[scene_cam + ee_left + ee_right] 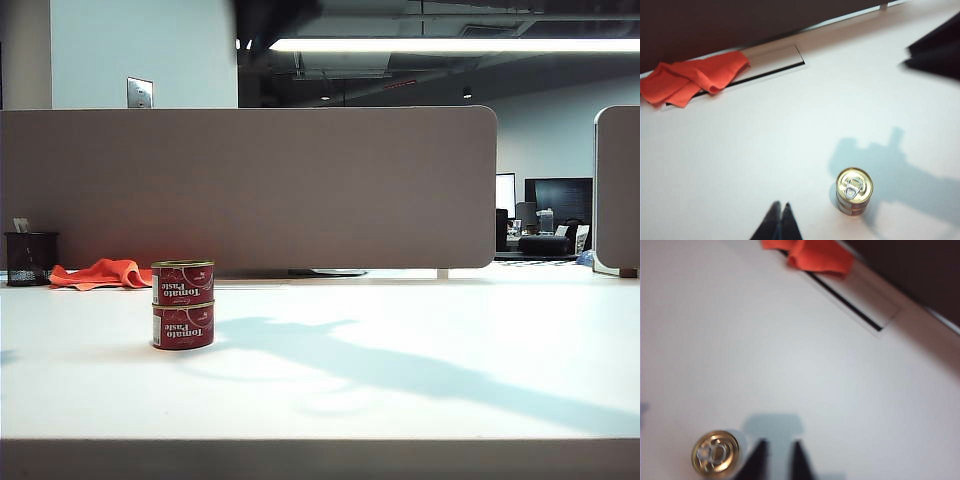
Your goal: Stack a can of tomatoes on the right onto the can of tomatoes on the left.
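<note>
Stack is made: you have the upper tomato can [183,282] sitting square on the lower tomato can [183,326], left of centre on the white table [420,340], edges lined up, no visible lean.

Left gripper [780,220]: fingertips pressed together, nothing in them, hanging well above the table. Right gripper [776,457]: a narrow gap between the fingertips, empty, above the table near the stack; only a dark blur of one gripper shows at the top of the exterior view.

Handling, as a judgement: small steel cans, rigid, likely dense for their size; the printed sides look smooth and could slip. If you must re-seat the top can, take it across the middle of its side wall, not by the pull-tab lid [854,186].

Labels read "Tomato Paste", printed upside down on both cans; the brand line is too small to read.

Orange cloth [98,273] and a dark mesh cup [30,258] sit well behind, by the partition.
</note>
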Robot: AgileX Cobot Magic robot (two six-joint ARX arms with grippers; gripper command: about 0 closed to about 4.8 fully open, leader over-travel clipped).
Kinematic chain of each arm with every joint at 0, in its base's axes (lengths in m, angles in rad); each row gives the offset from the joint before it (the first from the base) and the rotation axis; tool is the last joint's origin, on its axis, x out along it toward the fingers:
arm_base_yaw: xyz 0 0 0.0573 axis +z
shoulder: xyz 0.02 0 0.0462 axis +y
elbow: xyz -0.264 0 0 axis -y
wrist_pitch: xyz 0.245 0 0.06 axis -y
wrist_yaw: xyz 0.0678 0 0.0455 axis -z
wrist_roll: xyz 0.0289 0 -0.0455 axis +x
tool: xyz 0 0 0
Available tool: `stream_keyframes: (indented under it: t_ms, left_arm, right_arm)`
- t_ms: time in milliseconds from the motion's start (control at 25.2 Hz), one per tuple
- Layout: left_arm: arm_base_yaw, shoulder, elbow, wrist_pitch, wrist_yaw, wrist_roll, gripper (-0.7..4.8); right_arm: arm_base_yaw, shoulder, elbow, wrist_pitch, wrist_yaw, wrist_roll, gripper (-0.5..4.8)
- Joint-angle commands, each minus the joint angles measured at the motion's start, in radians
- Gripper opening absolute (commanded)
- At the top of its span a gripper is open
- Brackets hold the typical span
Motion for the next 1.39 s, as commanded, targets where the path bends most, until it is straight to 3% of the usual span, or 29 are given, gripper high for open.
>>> stream_keyframes:
  t_ms: [40,398,596,716,755,875,994,1073,1391]
  left_arm:
    - [-0.016,-0.032,0.003,0.064,0.0,0.005,-0.05]
    - [-0.047,-0.184,-0.135,0.076,0.007,0.023,-0.05]
    - [-0.047,-0.395,-0.348,0.149,0.011,0.021,-0.05]
    - [-0.046,-0.542,-0.479,0.264,0.069,-0.017,-0.05]
    - [-0.046,-0.606,-0.542,0.316,0.069,-0.053,-0.05]
    - [-0.046,-0.664,-0.612,0.323,0.042,-0.06,-0.05]
    - [-0.046,-0.676,-0.657,0.315,-0.003,-0.157,-0.03]
    - [-0.046,-0.675,-0.688,0.335,-0.008,-0.19,-0.03]
    - [-0.046,-0.677,-0.856,0.52,-0.026,-0.18,-0.04]
  right_arm:
    - [-0.033,-0.101,0.002,-0.075,-0.026,0.009,-0.06]
    - [-0.147,-0.393,-0.045,-0.203,-0.021,0.027,-0.06]
    - [-0.192,-0.673,-0.278,-0.208,-0.017,0.027,-0.06]
    - [-0.195,-0.91,-0.533,-0.138,-0.018,0.077,-0.06]
    - [-0.196,-1.052,-0.688,-0.069,-0.009,0.101,-0.06]
    - [-0.198,-1.251,-0.904,0.043,0.028,0.122,-0.06]
    - [-0.198,-1.426,-1.09,0.162,0.078,0.117,-0.06]
    - [-0.199,-1.513,-1.192,0.246,0.118,0.102,-0.06]
    - [-0.199,-1.675,-1.521,0.539,0.12,0.068,-0.06]
